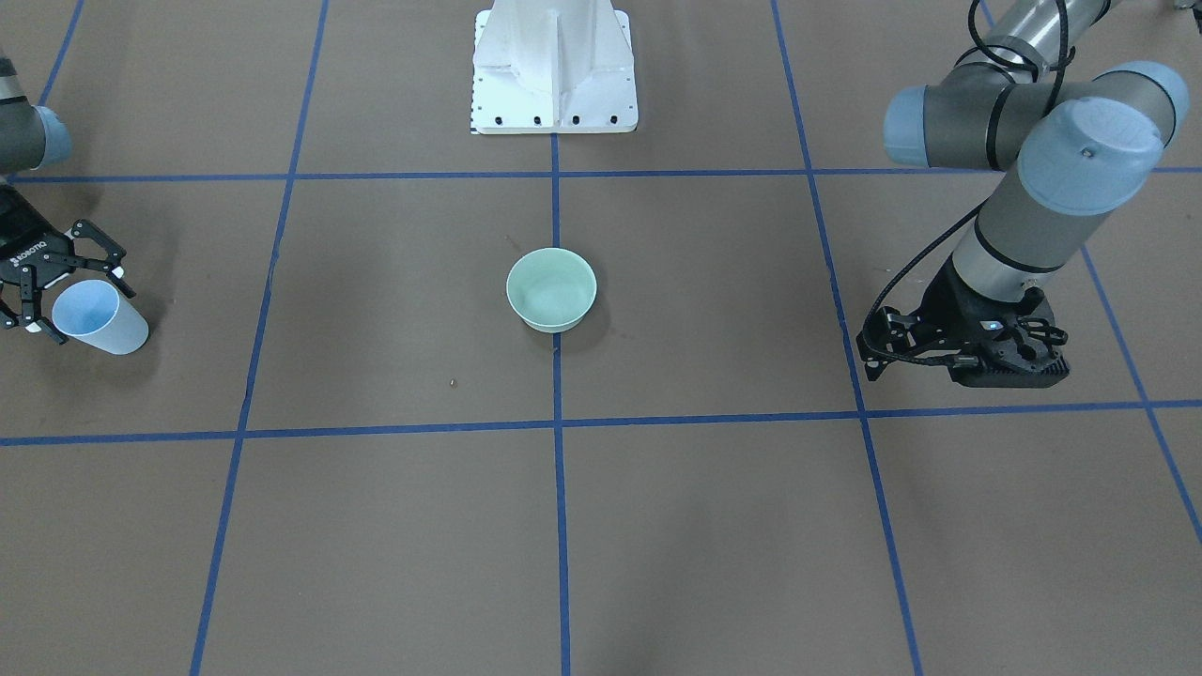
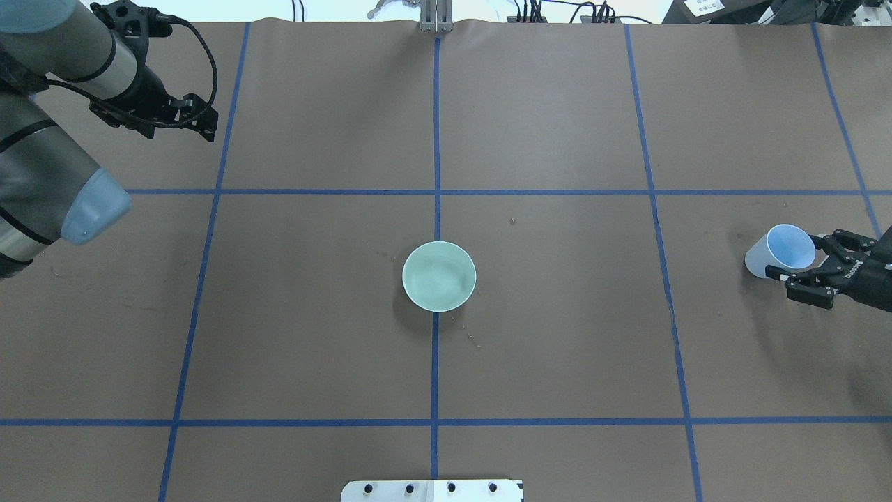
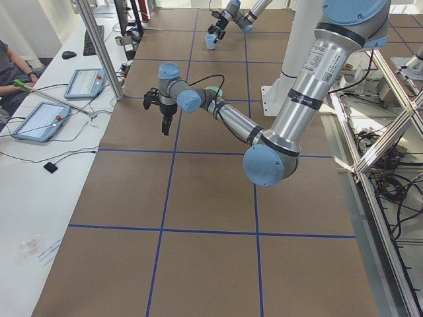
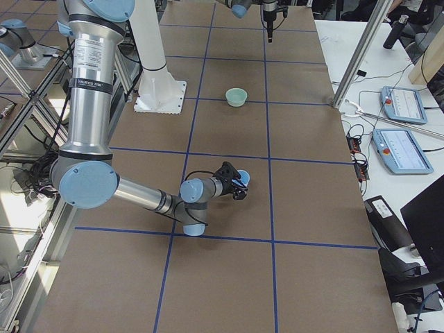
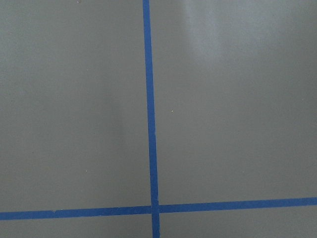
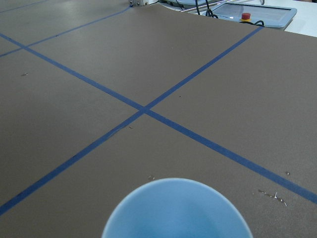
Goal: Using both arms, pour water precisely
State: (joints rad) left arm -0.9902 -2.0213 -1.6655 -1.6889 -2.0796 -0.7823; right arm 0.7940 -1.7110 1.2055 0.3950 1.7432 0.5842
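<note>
Overhead: right claw (image 2: 801,273) open at cup (image 2: 779,253) near table edge.

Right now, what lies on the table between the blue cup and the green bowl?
Nothing but bare brown table crossed by one blue tape line between the blue cup and green bowl, clearest in the overhead view.

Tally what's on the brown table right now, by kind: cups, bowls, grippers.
Cups: 1, the blue cup at the right gripper
Bowls: 1, the green bowl at centre
Grippers: 2, with the left gripper holding nothing
Total: 4
</note>
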